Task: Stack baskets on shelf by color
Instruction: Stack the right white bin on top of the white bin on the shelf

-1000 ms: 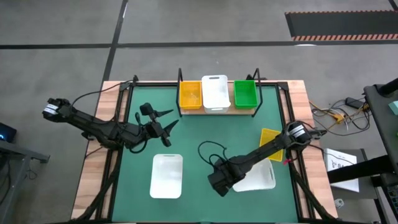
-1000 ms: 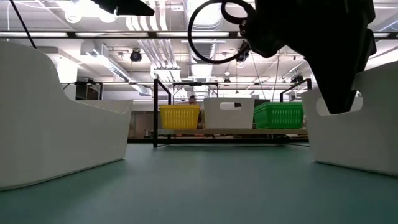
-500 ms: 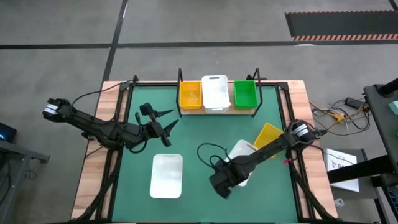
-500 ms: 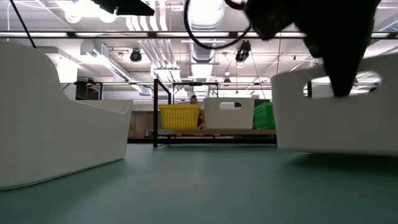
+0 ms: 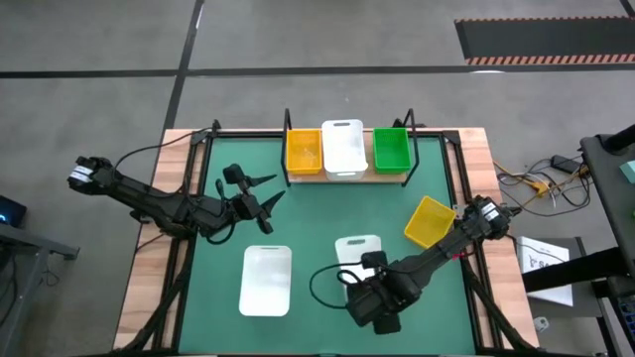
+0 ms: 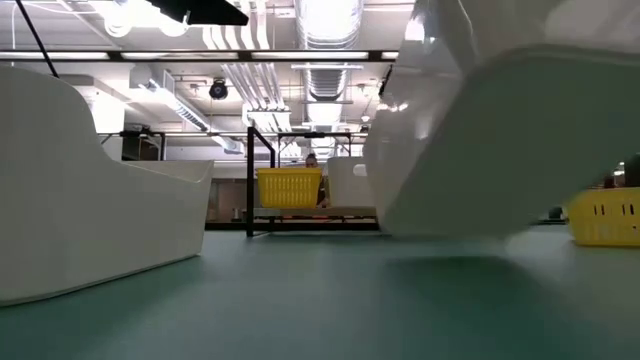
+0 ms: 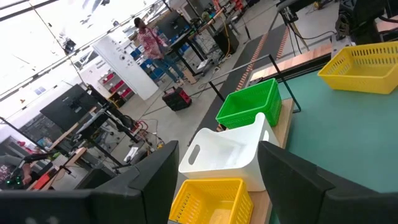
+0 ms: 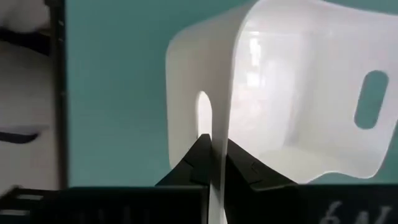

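My right gripper [image 5: 360, 276] is shut on a white basket [image 5: 357, 250], held above the green mat's near middle; the basket fills the low view's right [image 6: 500, 130]. My left gripper [image 5: 272, 188] is open and empty over the mat's left, in front of the shelf [image 5: 347, 179]. A yellow basket [image 5: 303, 151], a white one [image 5: 344, 147] and a green one [image 5: 390, 149] stand side by side on the shelf board. Another white basket [image 5: 266, 281] rests on its bottom on the near left of the mat. A loose yellow basket [image 5: 429, 221] rests on the mat's right. My right gripper pinches the white basket's near end wall [image 8: 221, 127] beside its handle slot [image 8: 204, 115], one finger inside the basket and one outside. The fingers [image 8: 200, 157] come from above. The basket is lifted off the mat and tilted, its open side up.
The shelf's thin black posts [image 5: 288, 127] rise at its ends. Black frame rails [image 5: 454, 188] run along the mat's edges. Cables [image 5: 332, 238] loop beside my right arm. Bare mat lies between the shelf and the loose baskets.
My right gripper has lifted the white basket off the near right of the mat and swung it toward the table's left. The basket has turned from crosswise to lengthwise and now stands tilted in the air. The yellow basket that it partly hid now shows whole.
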You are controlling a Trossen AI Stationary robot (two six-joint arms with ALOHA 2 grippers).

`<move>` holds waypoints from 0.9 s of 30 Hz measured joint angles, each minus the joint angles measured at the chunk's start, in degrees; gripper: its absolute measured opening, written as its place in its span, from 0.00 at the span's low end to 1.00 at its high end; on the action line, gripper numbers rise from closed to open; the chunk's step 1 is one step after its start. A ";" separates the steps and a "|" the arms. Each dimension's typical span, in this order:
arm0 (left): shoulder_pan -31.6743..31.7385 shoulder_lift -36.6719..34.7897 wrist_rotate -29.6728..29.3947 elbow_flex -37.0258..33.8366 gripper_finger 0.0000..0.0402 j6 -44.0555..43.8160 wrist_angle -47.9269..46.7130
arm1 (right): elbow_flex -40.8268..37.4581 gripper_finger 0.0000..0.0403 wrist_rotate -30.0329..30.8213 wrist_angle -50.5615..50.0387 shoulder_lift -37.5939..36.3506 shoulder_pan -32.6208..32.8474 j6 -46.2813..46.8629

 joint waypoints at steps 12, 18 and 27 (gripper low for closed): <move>0.01 0.00 -0.02 0.00 0.51 0.44 -0.01 | 11.97 0.02 20.91 -12.95 -0.06 0.85 0.51; 0.00 0.00 -0.01 0.00 0.51 0.45 0.01 | 14.28 0.02 27.10 -12.82 -0.42 -1.06 -2.72; -0.01 0.00 -0.02 -0.02 0.51 0.44 0.00 | 16.31 0.02 29.17 -12.75 -0.59 -12.43 -18.37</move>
